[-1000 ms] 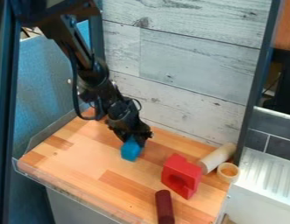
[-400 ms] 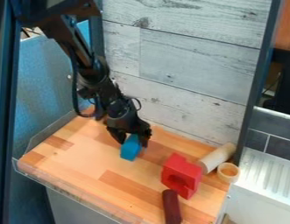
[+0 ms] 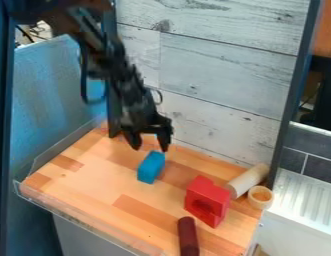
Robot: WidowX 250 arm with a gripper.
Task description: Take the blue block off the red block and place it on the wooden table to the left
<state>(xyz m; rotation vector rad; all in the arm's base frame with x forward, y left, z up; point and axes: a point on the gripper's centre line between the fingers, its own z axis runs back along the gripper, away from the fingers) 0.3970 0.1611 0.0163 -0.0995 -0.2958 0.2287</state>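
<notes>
- Camera view: gripper (image 3: 150, 146) above blue block (image 3: 151, 167), fingers spread, released.
- Blue block sits on wooden table (image 3: 94, 192), just below the fingertips.
- Red block (image 3: 208, 201) stands between pale cylinder (image 3: 248, 181) and dark red cylinder (image 3: 188, 236).
- Small cup (image 3: 260, 198) beside pale cylinder.

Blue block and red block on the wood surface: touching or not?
Apart. The camera view shows bare wood between the blue block and the red block, with no point of contact.
</notes>
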